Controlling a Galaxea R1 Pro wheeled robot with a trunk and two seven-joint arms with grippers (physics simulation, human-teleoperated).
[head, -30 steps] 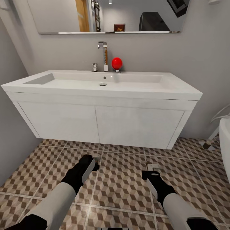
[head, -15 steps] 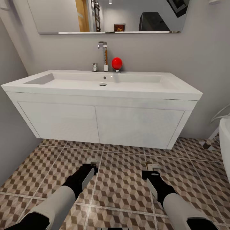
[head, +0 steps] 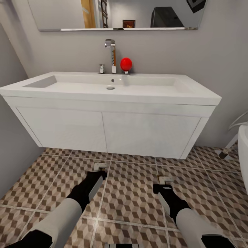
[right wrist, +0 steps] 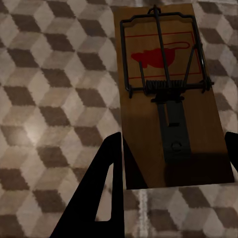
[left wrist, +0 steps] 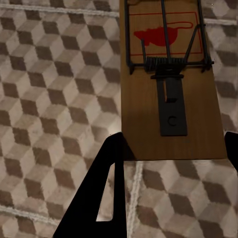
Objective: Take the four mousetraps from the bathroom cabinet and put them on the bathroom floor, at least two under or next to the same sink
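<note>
Cube-patterned bathroom floor, grey walls, white sink on wall-hung vanity, mirror above. Two mousetraps held above tiles in front of sink: one in left gripper, one in right gripper. Both grippers spread wide, each gripping a mousetrap.

A tan wooden mousetrap is held above the bathroom floor, a brown, beige and white cube-patterned tile. It carries a red mouse print and dark wire parts. The right claw grips its near end, black fingers spread apart.
</note>
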